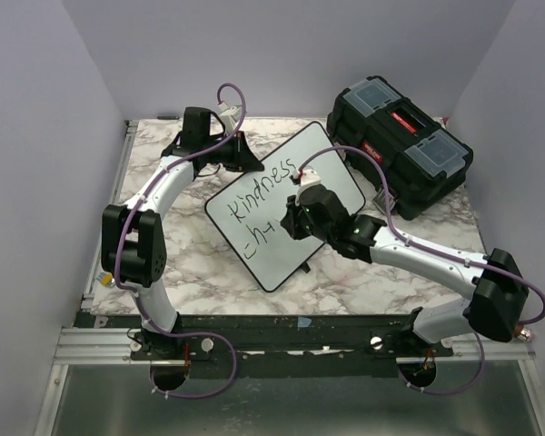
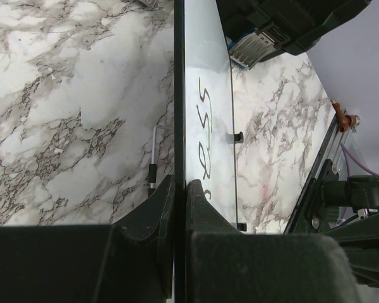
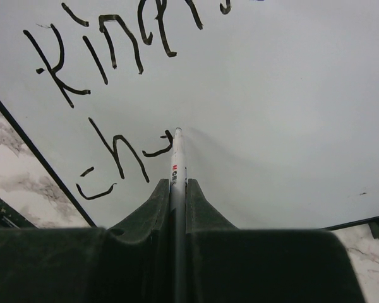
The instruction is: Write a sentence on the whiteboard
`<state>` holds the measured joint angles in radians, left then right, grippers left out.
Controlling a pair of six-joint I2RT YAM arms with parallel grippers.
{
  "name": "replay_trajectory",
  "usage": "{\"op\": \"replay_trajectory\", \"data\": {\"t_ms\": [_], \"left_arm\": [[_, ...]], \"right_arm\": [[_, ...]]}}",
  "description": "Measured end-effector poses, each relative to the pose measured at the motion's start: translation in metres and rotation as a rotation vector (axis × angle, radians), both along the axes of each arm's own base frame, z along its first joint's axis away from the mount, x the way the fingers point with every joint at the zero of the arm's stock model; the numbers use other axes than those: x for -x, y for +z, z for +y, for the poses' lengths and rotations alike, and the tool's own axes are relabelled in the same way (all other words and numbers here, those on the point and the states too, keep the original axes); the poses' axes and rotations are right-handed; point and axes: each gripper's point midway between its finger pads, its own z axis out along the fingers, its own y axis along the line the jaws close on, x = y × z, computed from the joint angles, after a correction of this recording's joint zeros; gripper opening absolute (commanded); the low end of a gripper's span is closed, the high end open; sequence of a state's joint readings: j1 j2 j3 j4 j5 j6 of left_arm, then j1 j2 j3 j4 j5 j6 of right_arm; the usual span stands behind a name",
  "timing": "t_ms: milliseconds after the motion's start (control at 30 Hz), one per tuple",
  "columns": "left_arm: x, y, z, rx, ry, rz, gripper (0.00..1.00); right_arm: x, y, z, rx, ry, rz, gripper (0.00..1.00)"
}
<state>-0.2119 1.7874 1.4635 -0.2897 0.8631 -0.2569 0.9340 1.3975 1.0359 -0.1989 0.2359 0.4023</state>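
Note:
The whiteboard lies slanted on the marble table, white with a thin black frame. Black lettering reads "kindness" with "ch" and a started third letter below it. My right gripper is shut on a white marker whose tip touches the board just right of the "ch". My left gripper is shut on the whiteboard's far-left edge, which runs edge-on between the jaws. Letters "ss" show on the board face there.
A black plastic toolbox with clear lid bins stands at the back right, close to the board's far corner. Grey walls close in the table on three sides. A metal rail runs along the near edge. A board foot shows.

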Motion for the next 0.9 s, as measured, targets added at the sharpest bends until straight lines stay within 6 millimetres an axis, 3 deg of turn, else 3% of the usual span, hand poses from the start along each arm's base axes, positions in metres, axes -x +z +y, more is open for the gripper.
{"op": "replay_trajectory", "data": {"t_ms": [900], "left_arm": [[0.0,0.0,0.0,-0.001,-0.001,-0.002,0.0]], "right_arm": [[0.005,-0.012,0.016,-0.023,0.055,0.052,0.01]]}}
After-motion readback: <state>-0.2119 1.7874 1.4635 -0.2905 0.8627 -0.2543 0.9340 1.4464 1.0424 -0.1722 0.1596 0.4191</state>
